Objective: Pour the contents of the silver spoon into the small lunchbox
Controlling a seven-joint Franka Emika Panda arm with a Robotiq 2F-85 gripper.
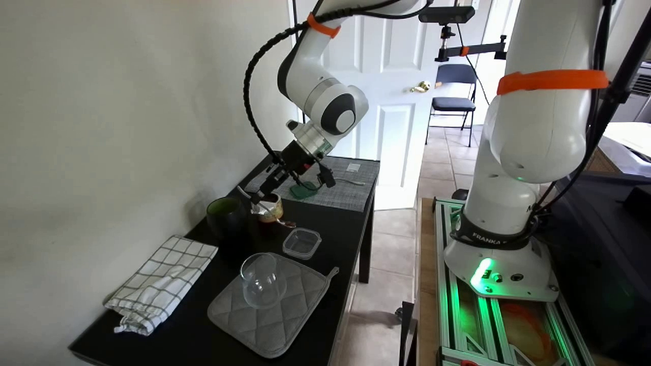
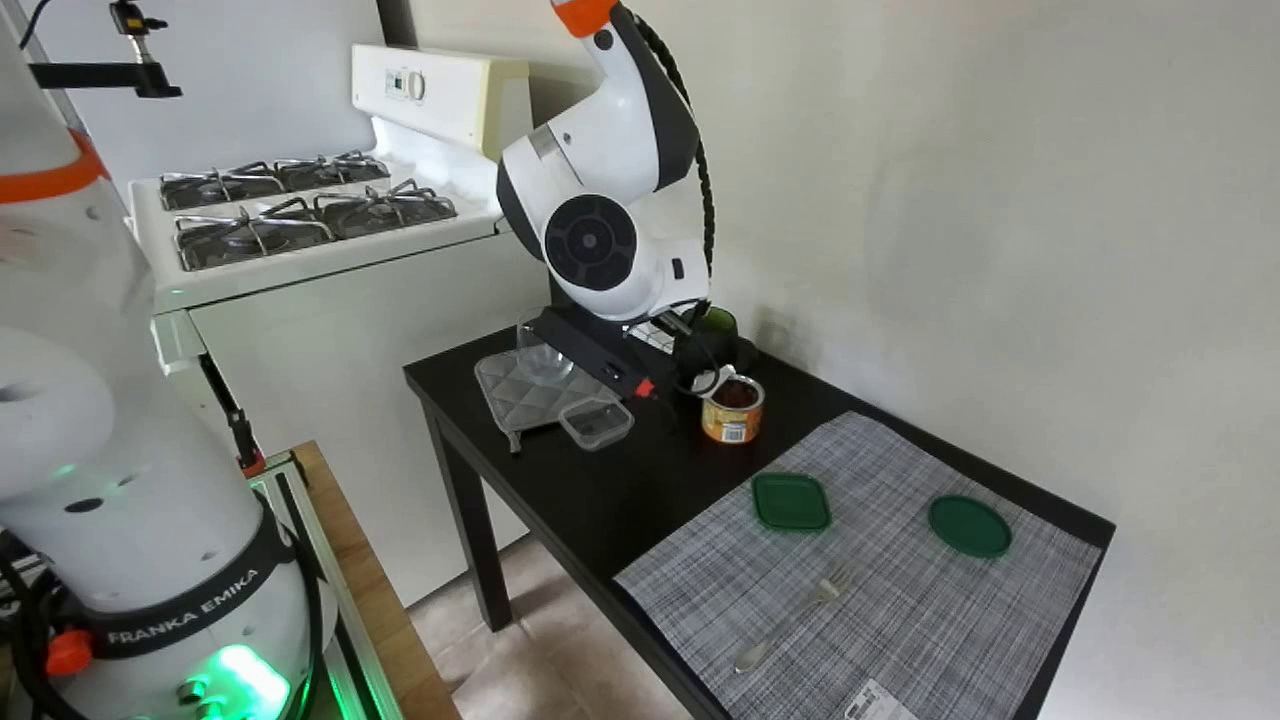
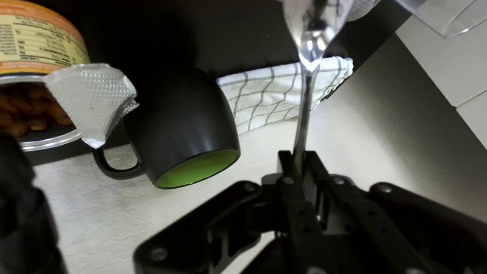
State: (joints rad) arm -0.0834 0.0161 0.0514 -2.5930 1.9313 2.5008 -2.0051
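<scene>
The tool [image 3: 299, 163] pinches the silver spoon [image 3: 308, 76] by its handle, with something reddish-brown [image 1: 288, 224] at the far end, which I see near the clear tub [image 1: 301, 244]. The tub sits on the black surface [image 1: 333, 221], between the open can [image 2: 733, 425] and the grey potholder [image 1: 297, 305].

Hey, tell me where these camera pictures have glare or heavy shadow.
Wrist view: bright glare on the silver spoon, and the black mug partly merges with the dark tabletop. Both exterior views: the green base light looks washed out. In an exterior view: a soft wall shadow beside the mug.
</scene>
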